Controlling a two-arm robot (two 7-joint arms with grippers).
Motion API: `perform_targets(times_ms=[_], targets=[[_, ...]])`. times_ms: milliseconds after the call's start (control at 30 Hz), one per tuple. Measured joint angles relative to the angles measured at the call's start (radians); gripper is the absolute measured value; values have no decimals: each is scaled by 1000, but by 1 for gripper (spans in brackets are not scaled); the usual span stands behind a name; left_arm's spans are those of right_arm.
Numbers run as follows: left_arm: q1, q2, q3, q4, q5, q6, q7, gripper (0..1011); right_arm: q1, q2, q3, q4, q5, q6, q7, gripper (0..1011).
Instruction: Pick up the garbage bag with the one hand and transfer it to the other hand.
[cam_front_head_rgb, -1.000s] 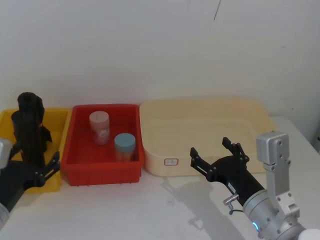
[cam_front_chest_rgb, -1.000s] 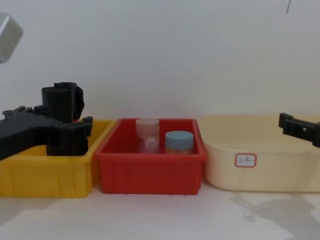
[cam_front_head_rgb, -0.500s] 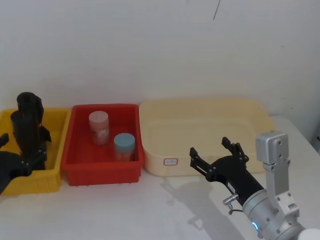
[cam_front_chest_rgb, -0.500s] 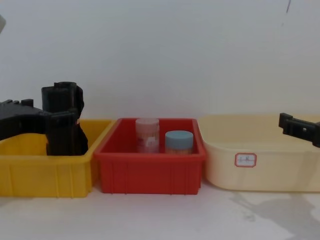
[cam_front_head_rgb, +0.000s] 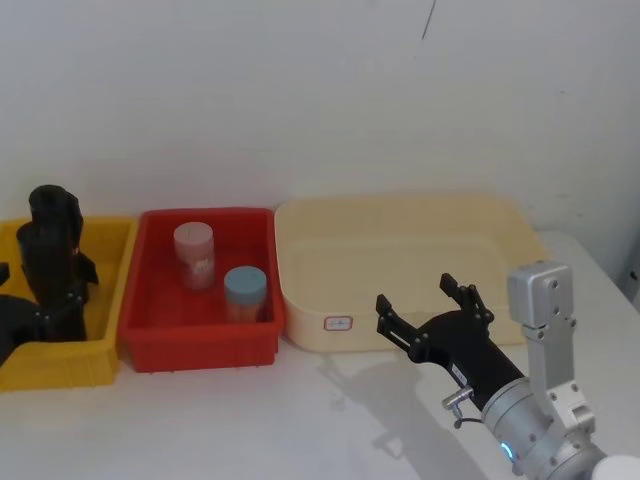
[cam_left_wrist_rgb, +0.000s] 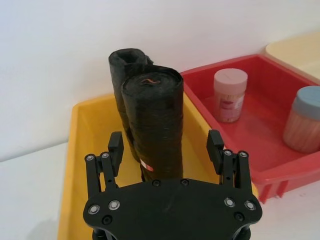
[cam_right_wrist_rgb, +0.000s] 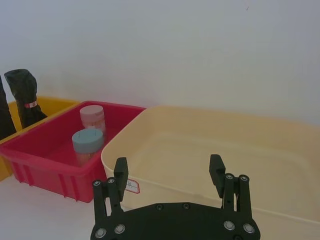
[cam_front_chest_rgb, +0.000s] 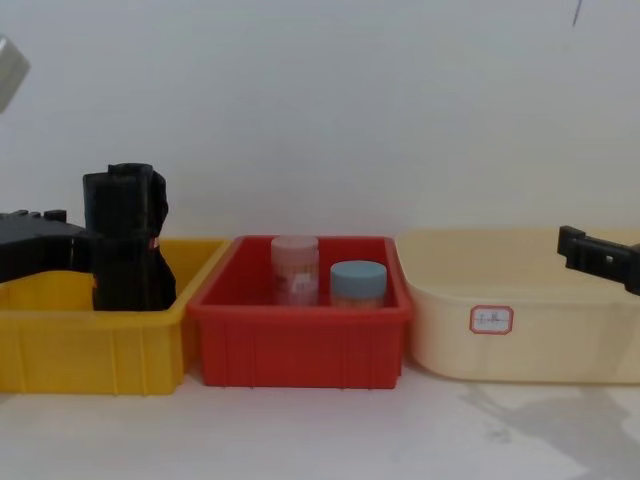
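1. Head view: high, looking forward and down over counter (cam_front_head_rgb: 300, 420); right pincer (cam_front_head_rgb: 418, 297) in foreground.
2. Chest view: low, side-on across counter.
3. Left wrist view: close behind left pincer (cam_left_wrist_rgb: 165, 137), facing yellow bin (cam_left_wrist_rgb: 92, 135).
4. Right wrist view: behind right pincer, facing cream bin (cam_right_wrist_rgb: 200, 112); red bin (cam_right_wrist_rgb: 45, 175) shared by all four.

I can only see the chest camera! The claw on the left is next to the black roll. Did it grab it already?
Observer: No. In the left wrist view the left gripper is open, with a gap on each side of the garbage bag.
Operator: Is it just one roll?
Observer: Two. A lumpier roll stands just behind it, nearer the wall, in the yellow bin.
Operator: And the other claw?
Observer: The head view shows the right gripper open, by the cream tub's front wall.
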Motion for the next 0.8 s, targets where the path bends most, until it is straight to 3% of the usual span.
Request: perform_targets(times_ms=[433,800], targets=[[-97,-23,35,103,53,10,-19,1001,0,0,0,0,0,0,0,1000],[-147,-41,52,162,85,10,-24,1001,0,0,0,0,0,0,0,1000]])
